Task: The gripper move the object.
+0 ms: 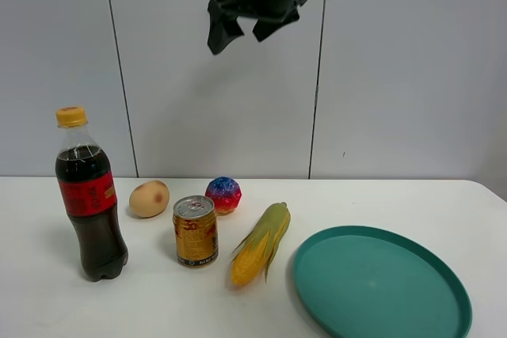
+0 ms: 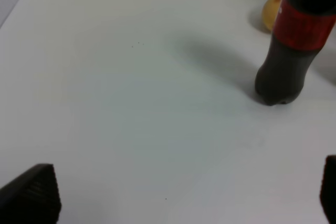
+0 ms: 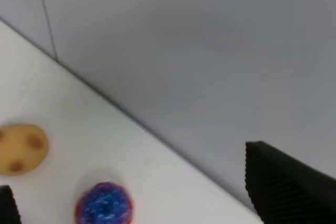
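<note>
Black, ridged and spread wide, the right gripper (image 1: 242, 36) hangs high over the white table (image 1: 396, 195) with nothing in it. The bumpy ball (image 1: 223, 194), blue on top and red-pink below, sits on the table just behind the gold can (image 1: 195, 231), with the tan potato (image 1: 149, 199) near it on the side of the cola bottle (image 1: 89, 195). A corn cob (image 1: 260, 244) lies between the can and a teal plate (image 1: 380, 290). The left gripper (image 2: 181, 190), also spread and empty, hovers over bare table near the bottle.

ball (image 1: 223, 195) behind can (image 1: 196, 231), potato (image 1: 149, 199) left of ball
</note>
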Controlling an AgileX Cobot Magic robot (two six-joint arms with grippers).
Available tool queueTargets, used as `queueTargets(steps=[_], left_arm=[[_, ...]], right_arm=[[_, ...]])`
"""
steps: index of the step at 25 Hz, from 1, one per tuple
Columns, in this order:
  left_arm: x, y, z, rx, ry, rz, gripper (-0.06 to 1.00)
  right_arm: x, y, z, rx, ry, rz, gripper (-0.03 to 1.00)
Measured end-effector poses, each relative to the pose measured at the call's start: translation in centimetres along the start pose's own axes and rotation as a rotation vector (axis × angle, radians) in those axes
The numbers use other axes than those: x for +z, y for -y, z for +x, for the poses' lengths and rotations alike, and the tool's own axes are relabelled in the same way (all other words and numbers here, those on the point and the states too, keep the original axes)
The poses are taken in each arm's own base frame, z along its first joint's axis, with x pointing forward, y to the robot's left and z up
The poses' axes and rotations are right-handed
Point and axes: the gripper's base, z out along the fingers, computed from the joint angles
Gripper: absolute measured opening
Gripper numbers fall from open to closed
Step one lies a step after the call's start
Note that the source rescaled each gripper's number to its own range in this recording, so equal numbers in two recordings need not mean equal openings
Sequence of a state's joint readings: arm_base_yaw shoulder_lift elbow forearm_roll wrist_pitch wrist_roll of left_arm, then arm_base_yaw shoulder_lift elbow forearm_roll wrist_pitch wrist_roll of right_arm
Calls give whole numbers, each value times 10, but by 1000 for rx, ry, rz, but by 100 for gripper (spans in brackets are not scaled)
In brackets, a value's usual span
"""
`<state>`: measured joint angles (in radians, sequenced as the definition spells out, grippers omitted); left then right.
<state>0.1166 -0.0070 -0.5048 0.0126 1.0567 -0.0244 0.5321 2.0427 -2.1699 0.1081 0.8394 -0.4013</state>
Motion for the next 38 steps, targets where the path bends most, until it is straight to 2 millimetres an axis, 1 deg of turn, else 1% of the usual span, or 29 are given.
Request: queueTargets(steps=[4,6,10,12,13,16,17,19,21,23,25,27,28,29,30,34,38], left_arm=[[0,0,0,0,0,0,100],[0,0,0,0,0,0,100],[0,0,0,0,0,0,100],[0,0,0,0,0,0,100],[0,0,0,0,0,0,100],[0,0,0,0,0,0,100],[0,0,0,0,0,0,100],[0,0,0,0,0,0,100],[0,0,0,0,0,0,100],[0,0,0,0,0,0,100],[0,0,0,0,0,0,100],[0,0,0,0,0,0,100],[0,0,0,0,0,0,100],[0,0,0,0,0,0,100],[0,0,0,0,0,0,100],[0,0,0,0,0,0,100],[0,0,0,0,0,0,100]], right_arm=[[-70,5,-23,-42,61,62,60],[-109,5,-31,-55,95,84,60],[-182,-6,-39,-80,133,108,60],[-211,-12,-39,-75,131,119,60],[-225,-15,-37,-72,122,127,60],[-255,-23,-32,-52,104,142,60],[-263,-25,-31,-52,110,151,60],[-270,-29,-22,-43,92,157,60],[-278,-33,-3,-39,51,150,60],[-275,-40,25,-33,-12,141,60],[-275,-47,53,-24,-8,142,60],[-279,-55,87,-3,2,151,61],[-286,-58,101,20,26,162,61],[-286,-62,118,47,21,167,61],[-290,-64,135,80,20,180,61],[-309,-65,196,223,-16,289,61],[-326,-70,248,363,-97,444,61]])
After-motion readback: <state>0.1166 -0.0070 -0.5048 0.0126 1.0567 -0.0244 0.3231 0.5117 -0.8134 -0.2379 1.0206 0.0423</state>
